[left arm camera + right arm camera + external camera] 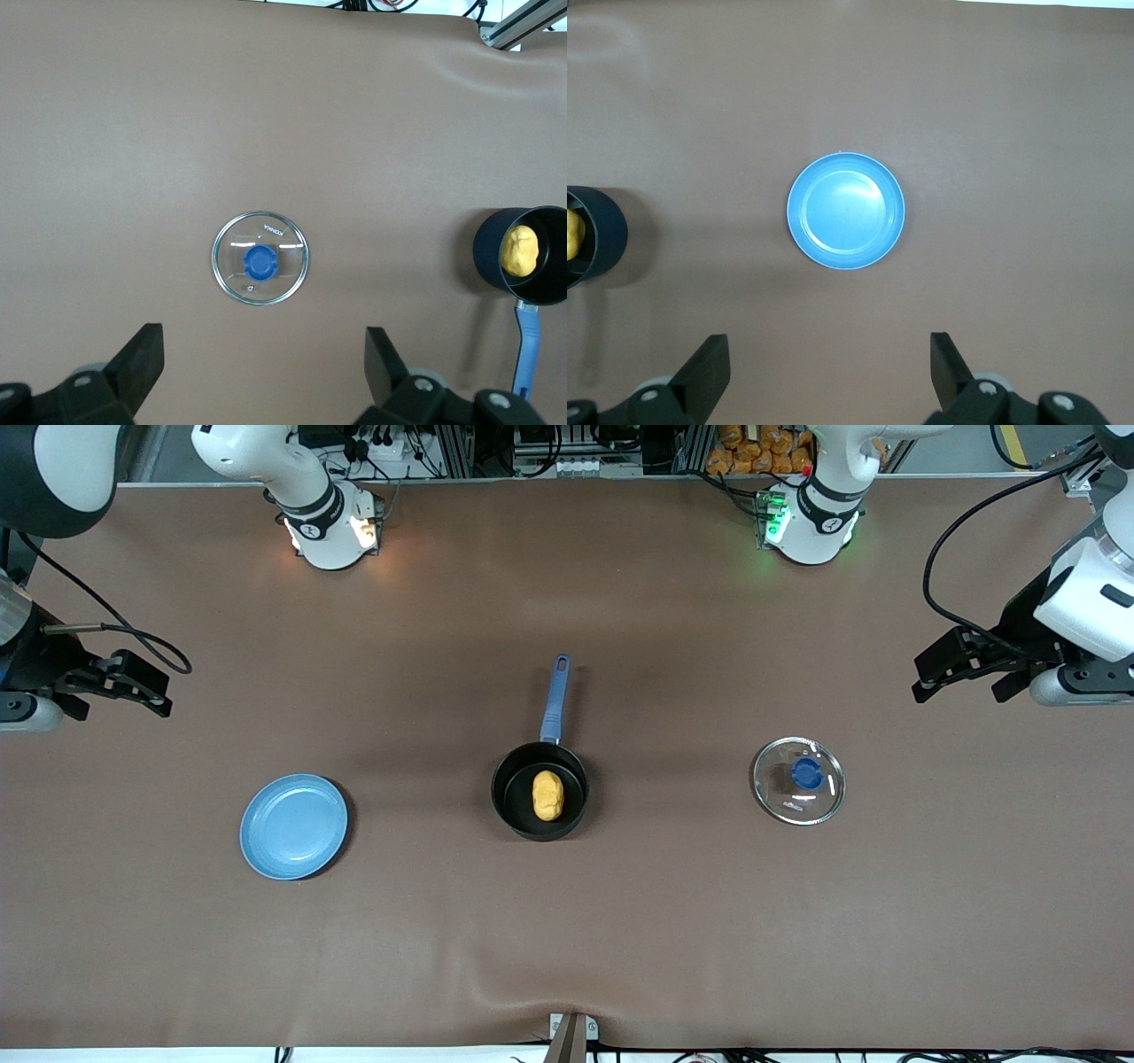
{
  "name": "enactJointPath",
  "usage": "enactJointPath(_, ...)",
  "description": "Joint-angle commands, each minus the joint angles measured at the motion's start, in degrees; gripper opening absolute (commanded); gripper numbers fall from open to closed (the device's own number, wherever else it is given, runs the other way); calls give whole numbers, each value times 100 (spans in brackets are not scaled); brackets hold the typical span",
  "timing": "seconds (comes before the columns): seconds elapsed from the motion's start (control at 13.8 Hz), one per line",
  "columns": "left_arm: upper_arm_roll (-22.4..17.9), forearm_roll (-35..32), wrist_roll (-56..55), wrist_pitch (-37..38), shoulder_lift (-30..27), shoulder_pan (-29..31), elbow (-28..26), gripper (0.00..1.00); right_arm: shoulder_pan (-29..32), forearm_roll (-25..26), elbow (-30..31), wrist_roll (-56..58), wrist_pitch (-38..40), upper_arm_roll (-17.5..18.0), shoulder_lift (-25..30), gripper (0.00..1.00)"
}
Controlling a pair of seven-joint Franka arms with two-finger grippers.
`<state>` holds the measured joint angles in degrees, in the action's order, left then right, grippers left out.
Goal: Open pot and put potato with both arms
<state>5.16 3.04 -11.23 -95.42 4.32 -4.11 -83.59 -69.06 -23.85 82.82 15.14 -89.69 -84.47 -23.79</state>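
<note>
Right gripper (133,682) hangs above the table (567,939) at the right arm's end, fingers (704,367) spread wide, holding nothing. Light-blue plate (294,825) lies bare, well apart from the pot (539,790) toward the right arm's end. Pot mid-table, uncovered, blue handle (555,700) pointing toward the arm bases. Potato (547,794) lies inside the pot. Glass lid (798,780) with blue knob (805,772) rests flat on the table, well apart from the pot toward the left arm's end. Left gripper (961,669) hangs above the table there, fingers (142,359) apart, empty.
</note>
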Motion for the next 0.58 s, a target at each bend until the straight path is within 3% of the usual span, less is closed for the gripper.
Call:
enactJointPath(0.0,90,-146,-90,-3,-116,60,-96,100,269,-32,-187,-81,126,202,120,100)
enactJointPath(0.15,90,-146,-90,-3,-116,51,-87,100,812,-32,-441,-90,275,675,120,100)
enactJointPath(0.51,90,-155,-90,-3,-107,51,-78,100,2763,39,-1338,-240,662,2652,155,100)
